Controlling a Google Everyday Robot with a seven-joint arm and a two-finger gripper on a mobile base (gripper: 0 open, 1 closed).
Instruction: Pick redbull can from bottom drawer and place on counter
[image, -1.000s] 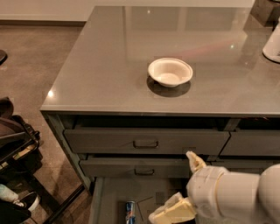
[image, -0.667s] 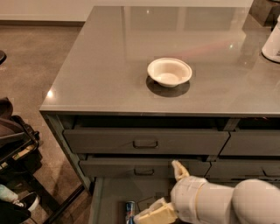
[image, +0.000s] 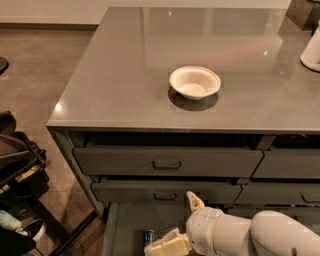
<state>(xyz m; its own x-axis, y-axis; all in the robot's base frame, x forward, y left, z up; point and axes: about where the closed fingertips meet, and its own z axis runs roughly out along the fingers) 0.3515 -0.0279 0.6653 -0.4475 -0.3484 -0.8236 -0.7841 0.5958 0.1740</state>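
Observation:
The redbull can (image: 149, 236) stands upright in the open bottom drawer (image: 127, 220), near its left front, only its top and blue side showing. My gripper (image: 178, 223) reaches down into that drawer from the lower right. Its cream fingers (image: 192, 201) are spread open and hold nothing. The lower finger lies just right of the can, close to it. The grey counter (image: 140, 75) is above the drawers. My white arm hides the right part of the drawer floor.
A white bowl (image: 195, 82) sits mid-counter. A white object (image: 312, 50) and a dark object (image: 304, 11) stand at the counter's far right. Two handled drawers (image: 166, 162) sit above the open one. A dark cart with bags (image: 17, 165) stands on the floor at left.
My arm and gripper have moved left inside the bottom drawer, bringing the lower finger up beside the can. The can and bowl have not moved.

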